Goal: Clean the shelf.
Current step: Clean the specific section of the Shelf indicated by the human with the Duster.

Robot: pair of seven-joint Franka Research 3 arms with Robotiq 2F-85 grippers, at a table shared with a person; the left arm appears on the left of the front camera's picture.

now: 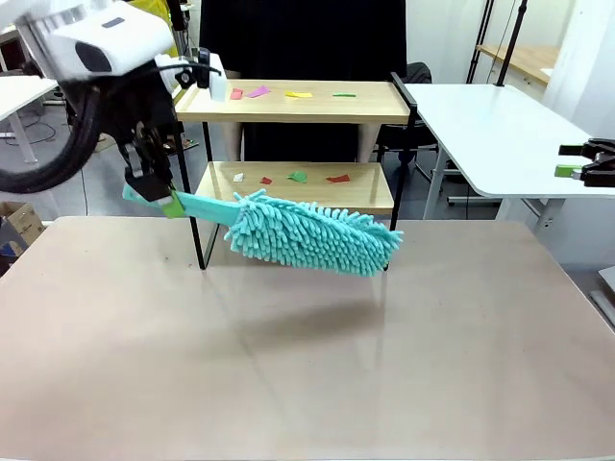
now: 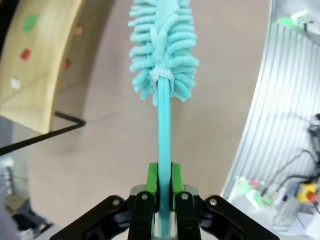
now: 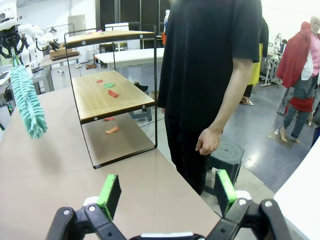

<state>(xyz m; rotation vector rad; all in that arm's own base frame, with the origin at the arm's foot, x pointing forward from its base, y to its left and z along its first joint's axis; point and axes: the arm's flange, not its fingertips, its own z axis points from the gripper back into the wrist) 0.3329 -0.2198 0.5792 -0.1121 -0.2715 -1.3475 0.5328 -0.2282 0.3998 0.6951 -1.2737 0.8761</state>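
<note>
The shelf (image 1: pixel 370 104) stands at the table's far side, two light boards in a black frame. Small coloured paper scraps (image 1: pixel 298 94) lie on the top board, and more scraps (image 1: pixel 336 178) lie on the lower one. My left gripper (image 1: pixel 159 195) is shut on the flat handle of a teal fluffy duster (image 1: pixel 312 235), whose head hangs in front of the lower board, above the table. In the left wrist view the green pads (image 2: pixel 151 179) pinch the duster (image 2: pixel 162 45) handle. My right gripper (image 1: pixel 577 163) stays far right, open and empty (image 3: pixel 167 192). From there I see the shelf (image 3: pixel 125 102) and the duster (image 3: pixel 27 105).
A person in a black shirt (image 3: pixel 210 75) stands by the shelf's far end, one hand (image 3: pixel 207 141) hanging down. A white table (image 1: pixel 500 125) stands at the right behind my table. The beige tabletop (image 1: pixel 307 365) spreads in front of the shelf.
</note>
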